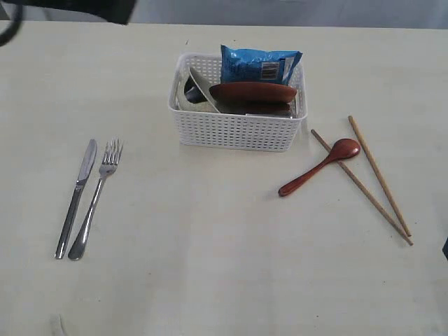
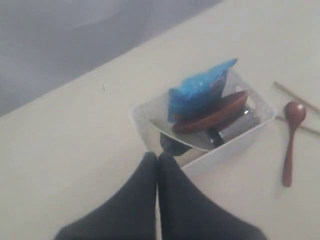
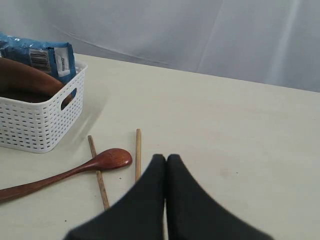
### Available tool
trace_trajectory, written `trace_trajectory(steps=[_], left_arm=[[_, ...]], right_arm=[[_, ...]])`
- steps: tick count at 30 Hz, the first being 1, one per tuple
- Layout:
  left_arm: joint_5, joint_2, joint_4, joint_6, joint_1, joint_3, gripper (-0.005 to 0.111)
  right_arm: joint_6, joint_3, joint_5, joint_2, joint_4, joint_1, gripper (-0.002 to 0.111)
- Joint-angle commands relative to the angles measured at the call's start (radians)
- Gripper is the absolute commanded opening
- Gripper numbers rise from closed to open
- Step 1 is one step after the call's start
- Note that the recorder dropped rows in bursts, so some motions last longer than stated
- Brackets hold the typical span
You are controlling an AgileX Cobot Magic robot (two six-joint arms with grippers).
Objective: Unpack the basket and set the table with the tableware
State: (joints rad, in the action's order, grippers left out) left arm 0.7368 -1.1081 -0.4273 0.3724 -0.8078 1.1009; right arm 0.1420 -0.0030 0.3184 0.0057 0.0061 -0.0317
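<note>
Left of the exterior frame: a knife [image 1: 77,197] and fork [image 1: 98,199] lie side by side on the table [image 1: 210,280], handles toward the lower edge. They are judged to be set as a place setting.

Upper centre: the basket [image 1: 234,131] stands upright. Inside it a bowl [image 1: 199,91] is tipped on edge at the left, and a plate [image 1: 252,92] is propped aslant across the middle. A blue bag [image 1: 257,64] stands behind the plate. The leaning is judged to come from tight packing. These pieces are not yet unpacked. No cup can be identified with certainty.

Right of the frame: a spoon [image 1: 320,166] lies with its head across one of two chopsticks [image 1: 364,180]. The pair is splayed rather than parallel, so tidying is judged likely to be needed.

Left gripper [image 2: 158,159]: seen in its wrist view with the fingers pressed together and nothing between them. It is moving high above the table, well clear of the basket.

Right gripper [image 3: 166,160]: fingers likewise pressed together and empty. It is held just beside the chopsticks and spoon.
</note>
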Motion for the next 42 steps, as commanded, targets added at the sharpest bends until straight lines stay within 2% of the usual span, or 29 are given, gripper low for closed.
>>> trace_trajectory(steps=[1, 4, 9, 19, 29, 42], left_arm=[[-0.12, 0.212, 0.001, 0.056, -0.005, -0.125, 0.0], [-0.18, 0.353, 0.016, 0.059, -0.005, -0.211, 0.0], [-0.169, 0.538, 0.021, 0.061, -0.005, -0.301, 0.0], [-0.128, 0.755, 0.017, 0.056, -0.005, -0.317, 0.0], [-0.128, 0.845, 0.017, 0.056, -0.005, -0.317, 0.0], [-0.128, 0.847, 0.017, 0.056, -0.005, -0.317, 0.0]], right_arm=[[0.001, 0.003, -0.003, -0.006, -0.006, 0.008, -0.001], [0.001, 0.003, -0.003, -0.006, -0.006, 0.008, -0.001], [0.001, 0.003, -0.003, -0.006, -0.006, 0.008, -0.001], [0.001, 0.003, -0.003, -0.006, -0.006, 0.008, -0.001], [0.001, 0.003, -0.003, -0.006, -0.006, 0.008, -0.001], [0.001, 0.003, -0.003, -0.006, -0.006, 0.008, -0.001]])
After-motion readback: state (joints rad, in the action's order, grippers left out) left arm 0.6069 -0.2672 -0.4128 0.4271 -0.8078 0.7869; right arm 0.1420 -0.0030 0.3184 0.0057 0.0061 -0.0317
